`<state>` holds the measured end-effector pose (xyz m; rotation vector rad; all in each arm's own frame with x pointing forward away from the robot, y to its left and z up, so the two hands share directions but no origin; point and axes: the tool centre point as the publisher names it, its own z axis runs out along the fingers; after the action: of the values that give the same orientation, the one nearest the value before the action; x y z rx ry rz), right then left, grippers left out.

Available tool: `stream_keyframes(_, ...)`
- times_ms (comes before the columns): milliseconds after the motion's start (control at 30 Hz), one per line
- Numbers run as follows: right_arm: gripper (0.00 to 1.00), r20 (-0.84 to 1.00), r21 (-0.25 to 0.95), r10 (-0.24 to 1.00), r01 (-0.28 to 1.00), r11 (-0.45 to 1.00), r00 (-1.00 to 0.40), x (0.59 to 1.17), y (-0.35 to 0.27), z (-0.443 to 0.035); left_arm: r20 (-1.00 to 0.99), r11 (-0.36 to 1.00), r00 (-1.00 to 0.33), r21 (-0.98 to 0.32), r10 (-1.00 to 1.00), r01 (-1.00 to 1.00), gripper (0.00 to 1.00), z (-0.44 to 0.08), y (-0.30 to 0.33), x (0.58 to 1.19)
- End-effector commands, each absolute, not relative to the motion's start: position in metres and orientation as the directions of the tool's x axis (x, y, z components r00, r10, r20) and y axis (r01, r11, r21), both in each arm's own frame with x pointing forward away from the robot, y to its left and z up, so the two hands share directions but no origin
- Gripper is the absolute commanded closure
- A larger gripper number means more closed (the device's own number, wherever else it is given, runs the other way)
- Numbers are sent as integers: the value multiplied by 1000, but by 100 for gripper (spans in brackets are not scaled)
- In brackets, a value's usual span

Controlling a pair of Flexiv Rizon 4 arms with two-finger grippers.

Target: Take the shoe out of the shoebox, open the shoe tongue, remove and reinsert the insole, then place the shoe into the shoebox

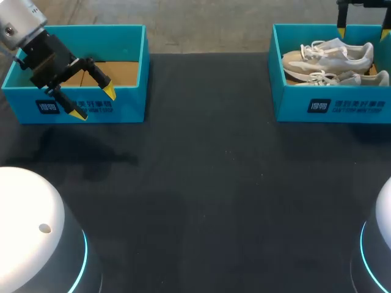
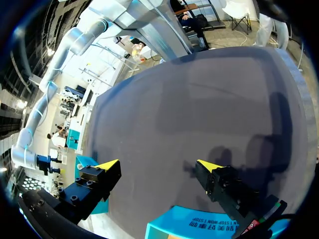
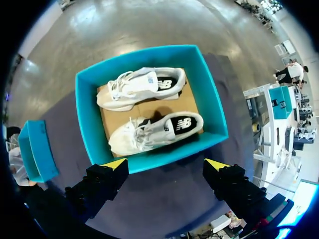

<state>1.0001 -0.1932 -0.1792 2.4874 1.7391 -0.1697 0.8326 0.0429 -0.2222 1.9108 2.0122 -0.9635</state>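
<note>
Over at the table's right rear corner sits the blue shoebox (image 1: pixel 330 107) holding two pale shoes (image 3: pixel 144 109) side by side on its cardboard floor, toes pointing the same way; the right gripper (image 3: pixel 167 167) hangs high above this box's near wall, its yellow-tipped fingers spread wide with nothing between them. Across the dark table (image 1: pixel 208 183), a second blue box (image 1: pixel 79 104) stands at the left rear corner, and what shows of its inside is bare cardboard, though the arm hides part of it; the left gripper (image 1: pixel 91 102) hovers over that box's front wall, fingers likewise apart and empty.

Shoes lying in the box would suit a shoe waiting to be lifted out as well as one already handled and put back; the insoles look seated, though from this height I cannot be sure; so the scene does not settle which stage this is.

Should a shoe need lifting, a good grasp would probably come down over the nearer shoe (image 3: pixel 157 130), one finger at each side of the heel collar, keeping clear of the laces and the box wall; the soft upper is likely to give, so the fingers should close on the firmer heel, and the lift should be straight up so the sole does not drag the neighbour or tip the light box.
</note>
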Motion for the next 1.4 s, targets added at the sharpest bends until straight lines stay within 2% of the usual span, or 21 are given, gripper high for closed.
stream_keyframes(33,0,-135,96,925,934,-344,355,976,-187,-179,-559,-50,-140,-311,817,949,0,-222,43,832)
stream_keyframes(567,0,-109,84,926,931,-354,362,943,-164,-191,-559,-50,-140,-311,817,949,0,-222,43,832)
stream_keyframes(1000,0,-109,84,926,931,-354,362,943,-164,-191,-559,-50,-140,-311,817,949,0,-222,43,832)
stream_keyframes(1200,0,-109,84,926,931,-354,362,943,-164,-191,-498,178,-286,-253,819,951,0,-217,42,827)
stream_keyframes(1267,0,-109,84,926,931,-354,362,943,-164,-191,-429,312,-371,-203,824,928,0,-208,44,823)
stream_keyframes(1300,0,-109,84,926,931,-354,362,943,-164,-191,-421,331,-384,-197,822,923,0,-208,43,822)
stream_keyframes(1333,0,-109,84,926,931,-354,362,943,-164,-191,-372,430,-469,-188,801,883,0,-204,43,821)
stream_keyframes(1400,0,-109,84,926,931,-354,362,943,-164,-191,-345,500,-534,-189,772,845,0,-201,45,821)
